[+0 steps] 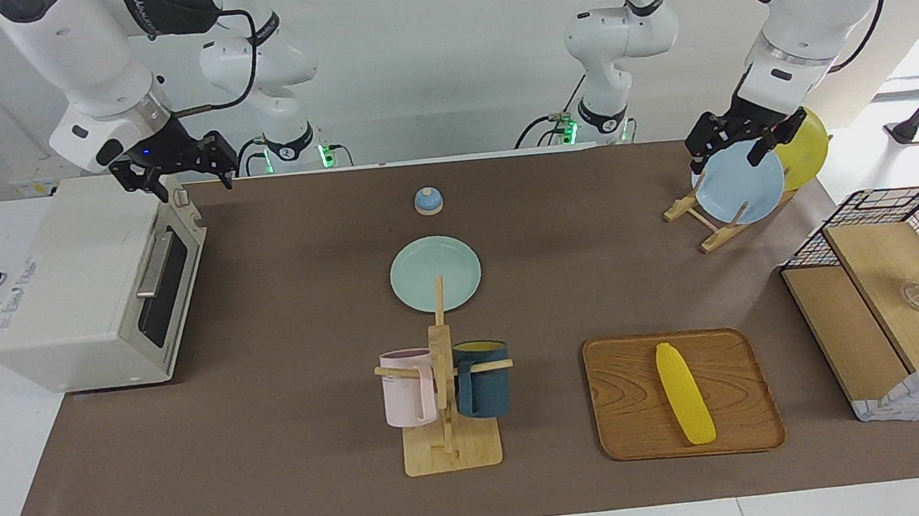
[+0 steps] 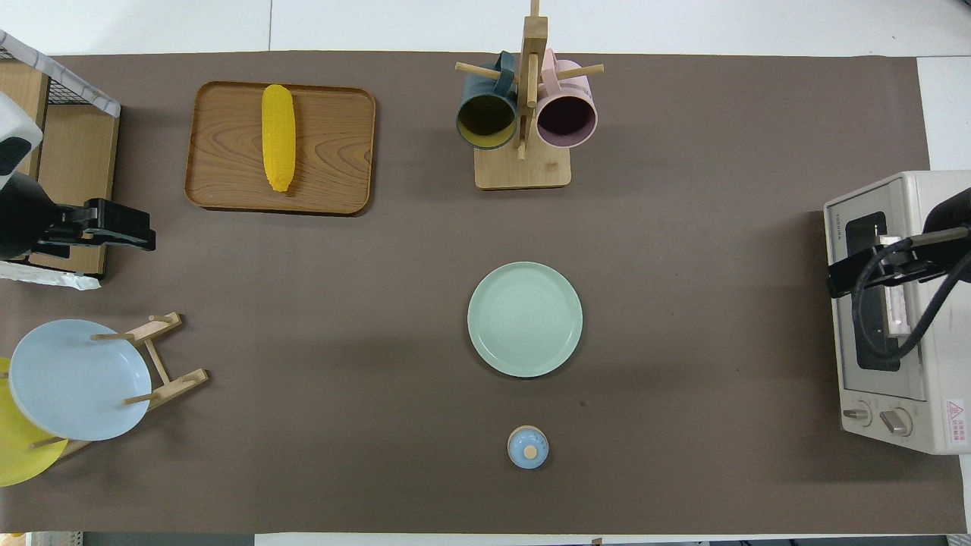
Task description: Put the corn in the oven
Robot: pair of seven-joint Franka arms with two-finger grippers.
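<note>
We see a long desk covered by a brown mat, with two white robot arms at one long edge, both waiting above it with nothing in hand. The corn (image 1: 685, 393), a bumpy yellow cob, lies lengthwise on a wooden tray (image 1: 631, 417) near the desk's edge farthest from the robots, toward the left arm's end, loose and clear of the tray's rim, so we judge it easy to pick from above. The oven (image 1: 88, 290), an off-white toaster oven with a dark glass door and a bar handle, sits at the right arm's end with its door shut, facing the middle of the desk. The right gripper (image 1: 173, 173) hangs over the oven's glass door, fingers spread wide and empty, which we read as being well placed to pull the door handle. The left gripper (image 1: 741, 146) hovers near a blue plate (image 1: 740, 183) standing in a wooden rack (image 1: 711, 228) with a yellow plate (image 1: 806, 149), its fingers likewise released. At mid-desk lie a green plate (image 1: 435, 273), a small blue bell (image 1: 428, 201), and a mug tree (image 1: 445, 392) carrying a pink mug (image 1: 407, 387) and a dark blue mug (image 1: 482, 376). A wire basket (image 1: 888, 212) with wooden boards stands at the left arm's end. Nothing of the task is done yet.
</note>
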